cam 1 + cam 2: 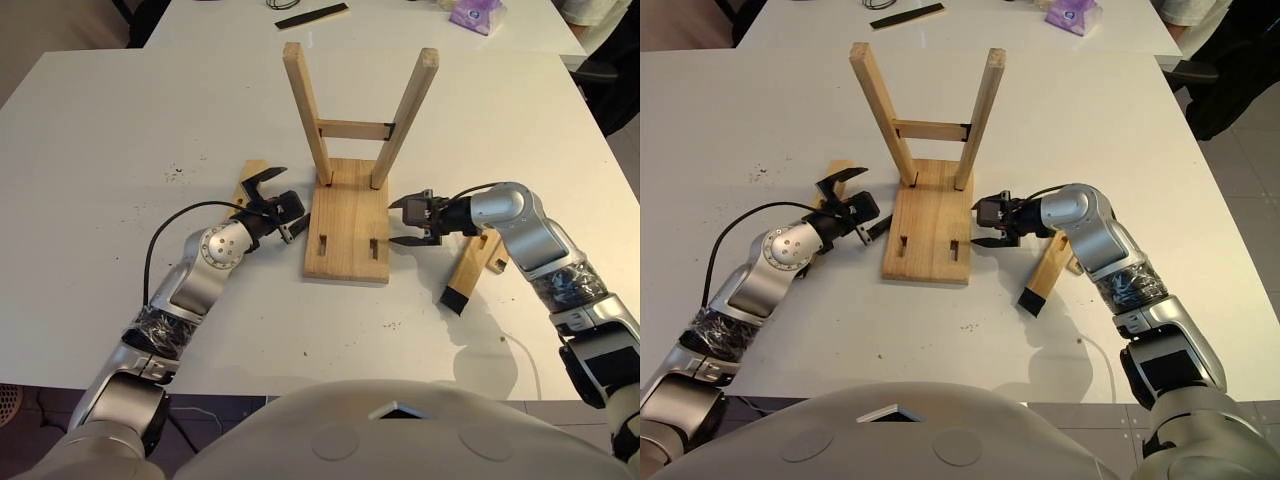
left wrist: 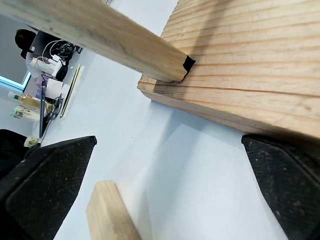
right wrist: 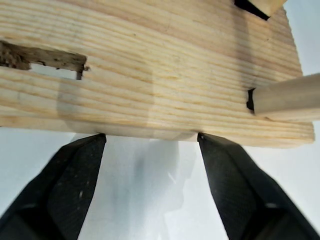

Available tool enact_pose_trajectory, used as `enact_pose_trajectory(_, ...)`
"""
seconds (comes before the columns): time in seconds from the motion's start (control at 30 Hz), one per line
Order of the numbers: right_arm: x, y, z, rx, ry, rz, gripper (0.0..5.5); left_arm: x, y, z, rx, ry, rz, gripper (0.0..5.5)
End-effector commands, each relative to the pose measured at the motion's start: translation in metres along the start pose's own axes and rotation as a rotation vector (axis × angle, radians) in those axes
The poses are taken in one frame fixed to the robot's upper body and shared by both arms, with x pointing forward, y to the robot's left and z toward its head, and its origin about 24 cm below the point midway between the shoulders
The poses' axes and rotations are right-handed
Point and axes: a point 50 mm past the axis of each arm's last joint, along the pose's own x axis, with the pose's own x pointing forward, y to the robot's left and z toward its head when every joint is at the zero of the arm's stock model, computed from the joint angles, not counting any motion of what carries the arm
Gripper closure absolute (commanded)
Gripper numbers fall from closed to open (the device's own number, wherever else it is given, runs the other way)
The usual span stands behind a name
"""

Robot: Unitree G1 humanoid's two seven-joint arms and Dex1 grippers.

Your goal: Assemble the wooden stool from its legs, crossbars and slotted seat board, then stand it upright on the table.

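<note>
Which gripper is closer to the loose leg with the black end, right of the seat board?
Right. The right gripper sits just beside the loose leg; the left gripper is across the seat board.

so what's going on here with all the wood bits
A humanoid robot is partway through building a stool. The seat board lies flat on the table with two legs standing in its far slots, joined by a crossbar; the two near slots are empty. The left gripper and right gripper sit open at the board's left and right edges, holding nothing. Loose wooden pieces lie beside each arm.
</note>
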Motion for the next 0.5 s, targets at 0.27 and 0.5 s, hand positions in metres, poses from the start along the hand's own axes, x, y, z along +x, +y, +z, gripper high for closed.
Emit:
enact_pose_trajectory(0.27,-0.064,0.000,-0.012,0.029,0.041,-0.075,2.11,-0.014,0.007,-0.026,0.093,0.209,-0.038,0.10)
enact_pose_trajectory(0.5,-0.121,0.017,-0.023,0.419,-0.032,-0.448,1.22,-0.077,-0.013,-0.067,-0.039,0.435,0.082,0.10)
